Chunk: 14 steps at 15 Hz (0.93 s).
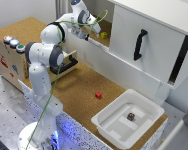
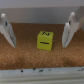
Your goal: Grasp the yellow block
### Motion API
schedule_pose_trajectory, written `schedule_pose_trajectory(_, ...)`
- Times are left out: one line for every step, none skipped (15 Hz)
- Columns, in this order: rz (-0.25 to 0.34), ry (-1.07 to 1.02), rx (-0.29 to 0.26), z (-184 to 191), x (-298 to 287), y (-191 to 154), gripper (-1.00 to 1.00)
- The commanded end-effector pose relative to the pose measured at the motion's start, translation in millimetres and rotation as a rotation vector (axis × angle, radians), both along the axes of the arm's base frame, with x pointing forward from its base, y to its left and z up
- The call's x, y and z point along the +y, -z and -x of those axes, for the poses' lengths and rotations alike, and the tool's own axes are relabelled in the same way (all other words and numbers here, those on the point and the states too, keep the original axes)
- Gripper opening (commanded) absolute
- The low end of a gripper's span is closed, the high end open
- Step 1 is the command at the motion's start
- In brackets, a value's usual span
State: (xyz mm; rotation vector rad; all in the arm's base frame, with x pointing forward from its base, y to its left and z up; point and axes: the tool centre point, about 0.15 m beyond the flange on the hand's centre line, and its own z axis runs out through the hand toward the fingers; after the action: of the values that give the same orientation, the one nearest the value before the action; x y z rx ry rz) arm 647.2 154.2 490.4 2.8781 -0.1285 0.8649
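Item, yellow block [image 2: 45, 40]: we find it on the cork shelf [image 2: 30, 59] inside the cabinet [image 1: 144, 40], lying ahead of our gripper's [image 2: 39, 31] spread, empty fingers [image 2: 6, 29], untouched; approach is still under way, closing and lifting remain.

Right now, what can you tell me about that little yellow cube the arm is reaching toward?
The yellow block is a small cube with dark marks on its top and front faces; its material is hard to tell. It sits flat and upright on the cork surface inside the open cabinet. The open end effector is still short of it; neither finger touches it. Nothing else rests against it.
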Motion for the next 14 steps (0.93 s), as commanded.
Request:
schedule_pose_trajectory(0.090,0.118,-0.028,-39.3,7.1,15.6,1.00)
schedule_pose_trajectory(0.084,0.131,-0.033,-43.9,5.3,17.5,1.00)
schedule_pose_trajectory(0.078,0.137,-0.032,-48.6,4.2,19.1,1.00)
schedule_pose_trajectory(0.068,0.145,-0.036,-51.9,3.1,19.8,1.00)
schedule_pose_trajectory(0.074,0.151,-0.038,-55.1,2.7,20.3,1.00)
schedule_pose_trajectory(0.068,0.154,-0.038,-59.2,1.1,20.9,1.00)
schedule_pose_trajectory(0.069,0.164,-0.043,-62.2,0.1,21.7,1.00)
schedule_pose_trajectory(0.054,0.172,-0.043,-65.9,-3.1,21.0,1.00)
schedule_pose_trajectory(0.062,0.171,-0.050,-68.1,-2.9,19.8,1.00)
schedule_pose_trajectory(0.063,0.172,-0.050,-70.7,-4.8,19.1,1.00)
schedule_pose_trajectory(0.061,0.176,-0.052,-74.2,-7.8,18.0,1.00)
schedule_pose_trajectory(0.064,0.176,-0.052,-77.5,-9.6,17.3,1.00)
schedule_pose_trajectory(0.057,0.179,-0.052,-81.1,-12.7,16.7,1.00)
schedule_pose_trajectory(0.057,0.177,-0.050,-84.0,-14.3,16.6,1.00)
